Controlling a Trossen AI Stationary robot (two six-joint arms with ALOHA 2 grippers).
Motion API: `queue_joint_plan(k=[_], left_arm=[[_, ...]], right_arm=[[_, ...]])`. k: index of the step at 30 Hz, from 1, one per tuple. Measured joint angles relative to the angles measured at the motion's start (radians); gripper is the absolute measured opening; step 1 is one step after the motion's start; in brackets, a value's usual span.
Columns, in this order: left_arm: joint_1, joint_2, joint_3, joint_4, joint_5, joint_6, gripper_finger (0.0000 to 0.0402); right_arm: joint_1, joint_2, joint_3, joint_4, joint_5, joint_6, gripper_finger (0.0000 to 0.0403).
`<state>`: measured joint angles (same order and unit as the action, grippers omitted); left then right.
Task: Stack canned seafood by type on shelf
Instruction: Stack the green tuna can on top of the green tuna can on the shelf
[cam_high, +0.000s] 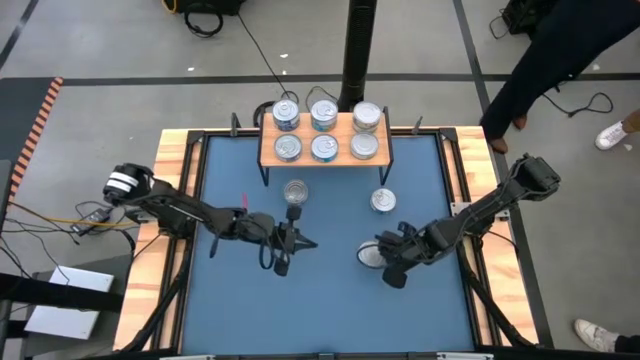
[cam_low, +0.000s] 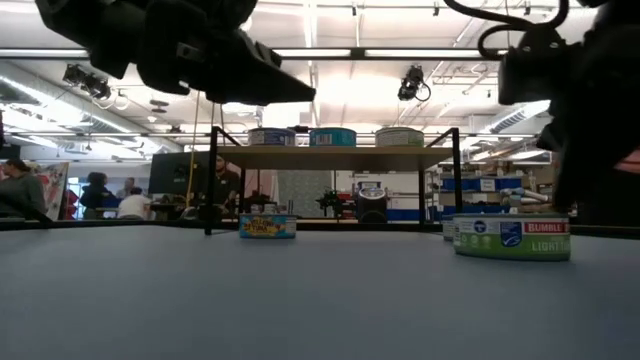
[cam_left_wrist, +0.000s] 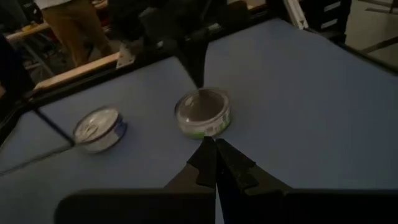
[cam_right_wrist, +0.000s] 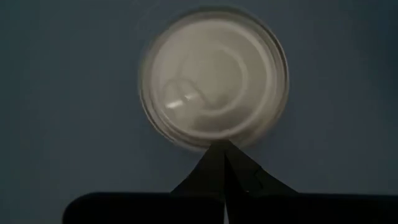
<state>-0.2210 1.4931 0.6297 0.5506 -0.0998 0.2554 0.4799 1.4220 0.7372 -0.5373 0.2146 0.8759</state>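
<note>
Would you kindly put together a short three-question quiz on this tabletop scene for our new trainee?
1. How many small round silver-topped tins stand on the light-wood shelf with black metal legs, and how many lie on the large blue mat?
2. True or false: the left gripper is holding a tin.
3. Which tin is nearest the right gripper: A, the green-labelled tin; B, the tin by the shelf's right legs; C, the tin in front of the shelf's left half?

Key: 1. Six on the shelf, three on the mat. 2. False; its fingers are shut on nothing. 3. A.
</note>
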Motion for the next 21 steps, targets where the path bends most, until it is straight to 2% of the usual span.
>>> queue_joint_plan(k=[8,17,21], left_arm=[[-0.03,0.107,0.084,-0.003,-0.001,0.062,0.0035],[-0.03,0.135,0.114,-0.001,-0.011,0.055,0.0043],[-0.03,0.135,0.114,-0.004,-0.011,0.052,0.0043]], right_arm=[[-0.032,0.0,0.008,0.037,0.001,-0.066,0.0],[-0.011,0.0,0.063,-0.174,0.002,-0.008,0.0],[-0.012,0.0,0.027,-0.156,0.01,0.015,0.0]])
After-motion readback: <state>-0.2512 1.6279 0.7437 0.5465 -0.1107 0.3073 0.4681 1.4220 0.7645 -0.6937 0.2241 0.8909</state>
